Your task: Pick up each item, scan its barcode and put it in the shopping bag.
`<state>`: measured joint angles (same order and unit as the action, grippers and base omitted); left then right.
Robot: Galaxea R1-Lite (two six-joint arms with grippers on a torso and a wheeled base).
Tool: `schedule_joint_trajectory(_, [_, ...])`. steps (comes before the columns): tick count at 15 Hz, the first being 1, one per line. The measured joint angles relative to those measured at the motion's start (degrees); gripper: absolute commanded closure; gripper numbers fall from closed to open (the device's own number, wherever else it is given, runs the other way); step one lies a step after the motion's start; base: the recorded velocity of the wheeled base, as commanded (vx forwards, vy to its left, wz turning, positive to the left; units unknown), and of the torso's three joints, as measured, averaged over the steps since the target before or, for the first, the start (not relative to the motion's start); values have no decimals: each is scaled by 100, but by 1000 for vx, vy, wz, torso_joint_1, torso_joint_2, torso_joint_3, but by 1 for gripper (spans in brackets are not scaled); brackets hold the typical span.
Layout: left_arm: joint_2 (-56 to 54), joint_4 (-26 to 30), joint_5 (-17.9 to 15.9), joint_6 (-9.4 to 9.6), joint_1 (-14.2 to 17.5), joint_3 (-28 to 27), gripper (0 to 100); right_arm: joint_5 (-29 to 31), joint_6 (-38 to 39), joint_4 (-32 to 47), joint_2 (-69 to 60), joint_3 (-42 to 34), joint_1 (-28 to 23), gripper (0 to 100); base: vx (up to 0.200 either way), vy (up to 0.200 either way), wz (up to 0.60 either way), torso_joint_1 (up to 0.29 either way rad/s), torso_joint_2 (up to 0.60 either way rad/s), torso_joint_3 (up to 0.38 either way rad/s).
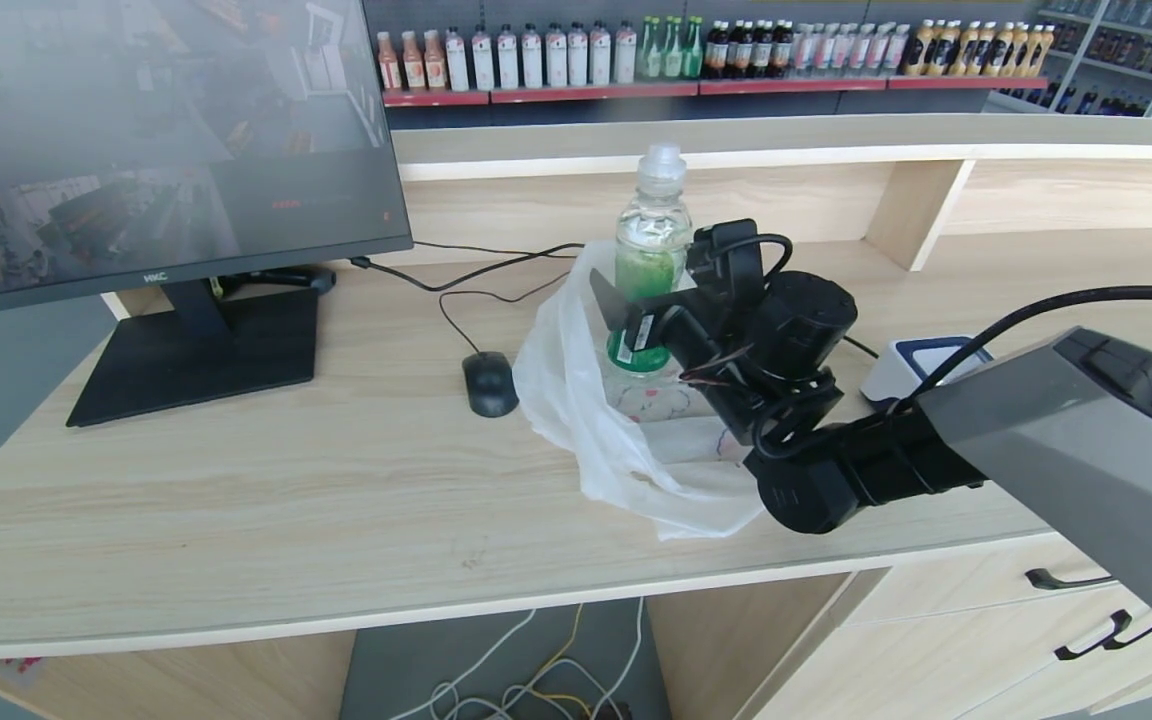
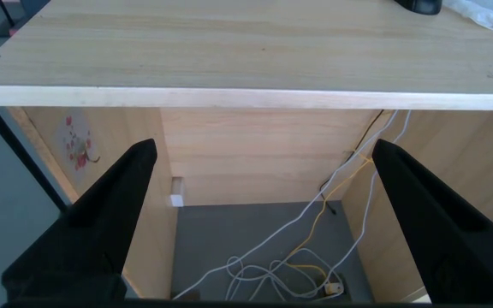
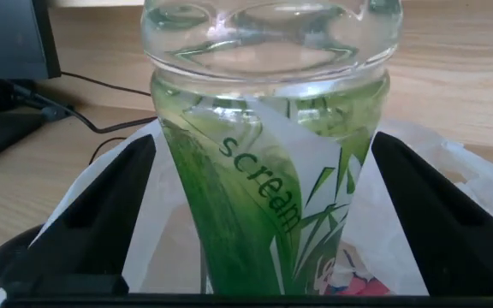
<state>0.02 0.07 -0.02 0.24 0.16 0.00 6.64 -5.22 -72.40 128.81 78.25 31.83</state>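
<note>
Bottle (image 1: 652, 250) of clear plastic with a green label stands upright, its middle between the open jaws of the right gripper (image 1: 648, 315). Its lower part sits in the mouth of the white shopping bag (image 1: 576, 420) on the wooden counter (image 1: 336, 480). Bag folds and the gripper hide its base, so what it rests on cannot be told. The right arm covers part of the scanner (image 1: 921, 362). The left gripper (image 2: 264, 154) is in front of the counter's edge, jaws wide apart.
</note>
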Motion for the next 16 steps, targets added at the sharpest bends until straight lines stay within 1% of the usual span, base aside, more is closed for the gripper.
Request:
schedule_joint_trajectory(2, [0, 2, -2, 2, 0, 0, 0, 0, -2, -115, -80, -89, 0, 0, 0, 0, 0, 0, 0, 0])
schedule_joint_trajectory(7, [0, 2, 0, 0, 0, 0, 0, -2, -48, -232, -722, -926, 2, 0, 0, 0, 0, 0, 0, 0])
schedule_joint_trajectory(12, [0, 2, 0, 2, 0, 0, 0, -13, -41, -1117, -1718, -2550, 6, 0, 0, 0, 0, 0, 0, 0])
schedule_joint_trajectory(16, [0, 2, 0, 2, 0, 0, 0, -5, -61, -1557, -2347, -3536, 85, 0, 0, 0, 0, 0, 0, 0])
